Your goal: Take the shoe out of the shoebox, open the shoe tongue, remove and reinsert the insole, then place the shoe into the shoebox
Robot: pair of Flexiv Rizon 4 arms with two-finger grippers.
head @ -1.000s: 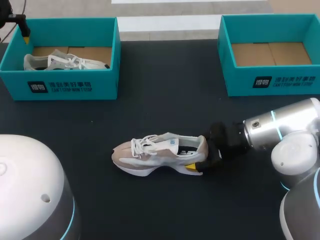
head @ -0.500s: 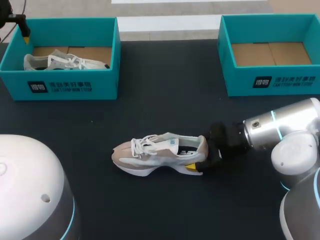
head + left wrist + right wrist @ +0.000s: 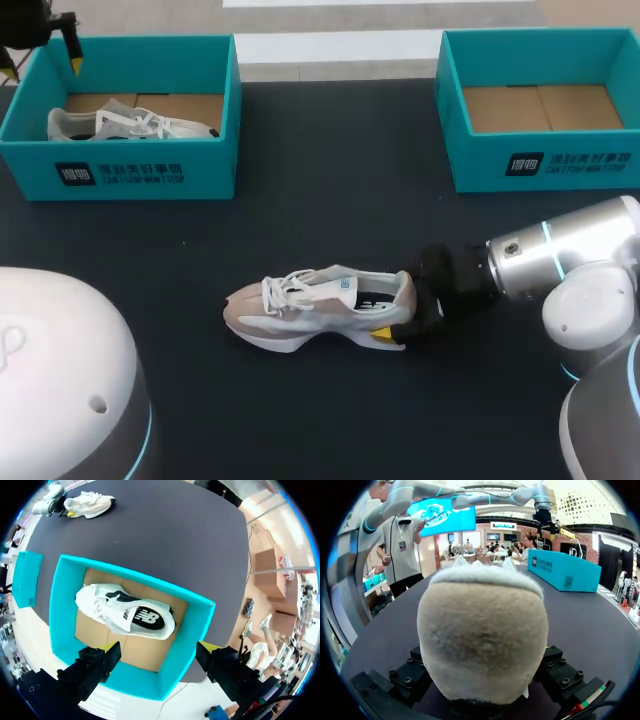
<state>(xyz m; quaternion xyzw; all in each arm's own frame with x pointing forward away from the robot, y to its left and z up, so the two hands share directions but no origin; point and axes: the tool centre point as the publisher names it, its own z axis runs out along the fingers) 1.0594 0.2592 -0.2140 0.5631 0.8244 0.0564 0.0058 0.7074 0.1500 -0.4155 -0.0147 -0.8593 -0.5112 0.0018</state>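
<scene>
1. The shoe point(image 3: 320, 305) stands on its sole in the middle of the counter point(image 3: 330, 180), with the toe toward the left of the frame. Its heel is pinched by the right tool point(image 3: 400, 315).
2. The left tool point(image 3: 156, 650) is spread wide and holds nothing. It hangs above the left shoebox point(image 3: 150, 170) in the upper left, where a white shoe point(image 3: 125, 123) lies.
3. The tongue point(image 3: 335, 278) is judged to be opened next. It should be lifted toward the toe while the heel is kept firmly held, and the laces point(image 3: 285, 292) should not be snagged.
4. The box wall must be cleared first by the left tool. A wide band of counter lies between the shoe and both boxes. The right shoebox point(image 3: 560, 165) stands in the upper right.
</scene>
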